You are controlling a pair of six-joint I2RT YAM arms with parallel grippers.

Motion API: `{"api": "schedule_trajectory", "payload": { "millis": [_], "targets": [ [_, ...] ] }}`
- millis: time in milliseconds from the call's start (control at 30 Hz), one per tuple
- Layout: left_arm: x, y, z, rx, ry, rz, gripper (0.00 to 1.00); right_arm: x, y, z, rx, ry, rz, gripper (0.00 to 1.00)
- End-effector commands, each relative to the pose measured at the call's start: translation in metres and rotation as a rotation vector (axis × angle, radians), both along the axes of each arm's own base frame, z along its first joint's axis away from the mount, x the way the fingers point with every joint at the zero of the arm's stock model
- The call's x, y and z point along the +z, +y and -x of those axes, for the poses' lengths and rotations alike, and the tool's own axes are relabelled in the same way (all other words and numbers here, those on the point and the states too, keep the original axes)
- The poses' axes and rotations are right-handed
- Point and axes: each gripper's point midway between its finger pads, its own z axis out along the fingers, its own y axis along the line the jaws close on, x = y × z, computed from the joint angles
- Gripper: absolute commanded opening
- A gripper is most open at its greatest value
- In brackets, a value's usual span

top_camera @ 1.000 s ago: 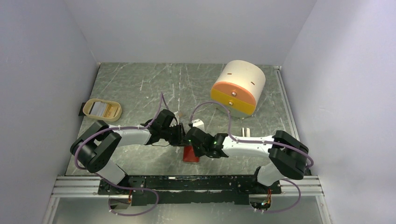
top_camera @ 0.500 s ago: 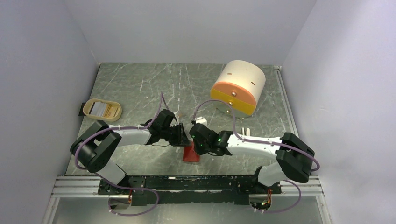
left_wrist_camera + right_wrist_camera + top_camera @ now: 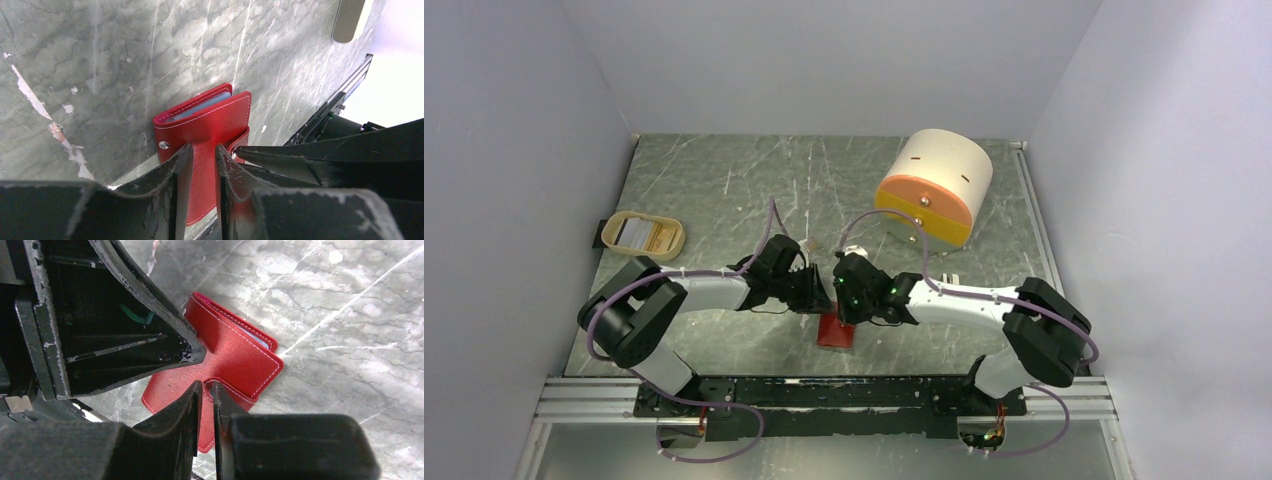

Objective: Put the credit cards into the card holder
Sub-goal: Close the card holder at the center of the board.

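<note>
Card holder, at 6 o'clock on the bench and under the near-closed jaws of left gripper and right gripper, could slip free if their pulls mismatch.

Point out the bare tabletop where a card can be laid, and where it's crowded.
Free: the stretch of table between the beige oval tray and the cream-and-orange cylinder, back to the wall. Crowded: the near middle, where the left gripper and right gripper are over the red card holder.
</note>
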Motion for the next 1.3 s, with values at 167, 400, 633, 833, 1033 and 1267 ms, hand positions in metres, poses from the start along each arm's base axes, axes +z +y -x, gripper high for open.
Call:
{"api": "schedule_trajectory", "payload": {
  "millis": [167, 400, 633, 833, 1033, 1267],
  "targets": [
    [-0.008, 0.000, 0.001, -0.002, 0.002, -0.046, 0.29, -0.009, -0.001, 0.010, 0.048, 0.042, 0.012, 0.17],
    [-0.009, 0.002, 0.002, 0.007, 0.001, -0.047, 0.30, -0.022, -0.013, 0.016, 0.054, 0.064, 0.060, 0.16],
    [0.010, -0.003, 0.001, 0.020, -0.013, -0.003, 0.30, -0.021, -0.011, 0.018, 0.062, 0.073, 0.052, 0.15],
    [0.052, -0.009, 0.001, 0.034, -0.072, 0.068, 0.17, 0.017, -0.006, 0.005, 0.042, -0.018, -0.008, 0.17],
    [0.041, -0.010, 0.018, 0.014, -0.034, 0.092, 0.09, 0.021, -0.016, -0.010, 0.031, -0.049, 0.014, 0.21],
    [0.006, -0.004, 0.018, 0.021, 0.003, 0.005, 0.09, 0.013, -0.005, -0.016, 0.073, -0.024, 0.018, 0.22]
  ]
}}
